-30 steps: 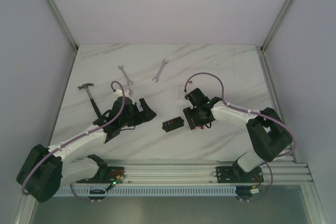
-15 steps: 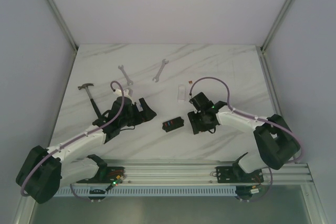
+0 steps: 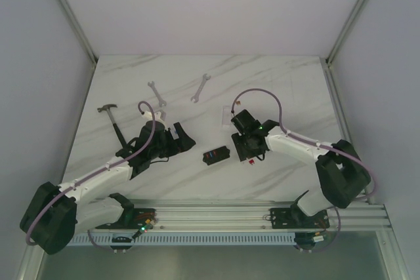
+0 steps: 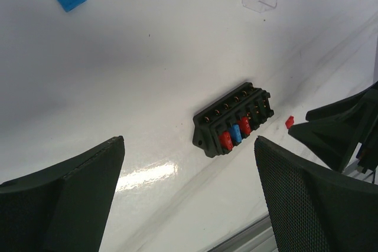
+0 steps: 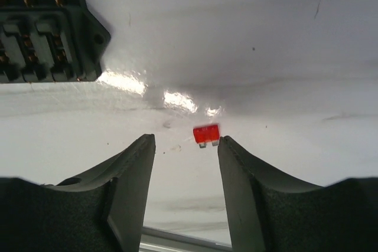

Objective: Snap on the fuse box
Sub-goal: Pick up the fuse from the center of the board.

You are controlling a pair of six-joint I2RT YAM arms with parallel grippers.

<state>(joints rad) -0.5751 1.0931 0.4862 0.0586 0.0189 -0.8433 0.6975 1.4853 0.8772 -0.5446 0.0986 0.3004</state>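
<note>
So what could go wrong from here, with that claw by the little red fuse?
The red fuse is tiny and lies flat on the table ahead of the open right claw, so a pinch might flick it away or grab it crooked. The fuse box lies loose, with the open left claw apart from it, so pushing anything into it could shove it sideways.

Perhaps half the fuse box (image 5: 48, 35) beyond right-wrist view's edge.
</note>
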